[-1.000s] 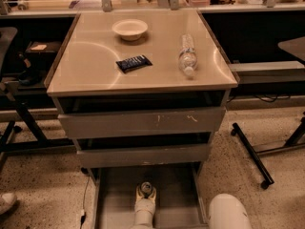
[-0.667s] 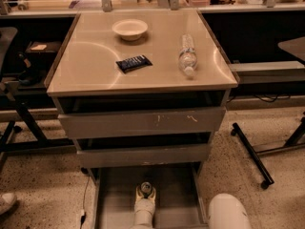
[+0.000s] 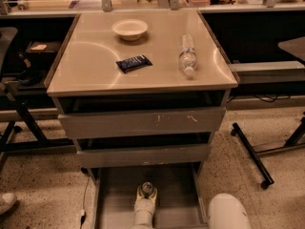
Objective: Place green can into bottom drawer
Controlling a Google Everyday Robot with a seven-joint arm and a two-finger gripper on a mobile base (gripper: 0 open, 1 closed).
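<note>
1. gripper [image 3: 145,200] is at the near edge of the view, reaching down into the open bottom drawer [image 3: 119,194], roughly centred left to right
2. can't tell whether it's clamped on the green can [image 3: 147,189] or already released; the can sits right at its tip, upright, silver top facing up
3. change over the last second: the gripper has been opening. Gripper, can and drawer are all in the same spots, so the arm looks paused
4. my read: the can is inside the drawer footprint, low and possibly on the floor, so the placement is nearly done. What's left is backing out
5. materials, from the tool outward: gripper is a pale, smooth plastic shell. Can is a small cylinder with a metal lid and a dark side
6. bottom drawer is a grey sheet-metal tray with a flat floor and low side walls, pulled towards the near side
7. two upper drawers [image 3: 143,122] are grey metal too, with scuffed fronts, both slightly ajar
8. cabinet top [image 3: 90,66] is a smooth, glossy beige slab. On it: a shallow cream bowl [image 3: 129,28] far centre, a dark snack packet [image 3: 134,63] in the middle, and a clear ribbed water bottle [image 3: 188,55] lying on its side at right
9. rounded white robot part [image 3: 228,213] near right, over the speckled floor [image 3: 43,185]
</note>
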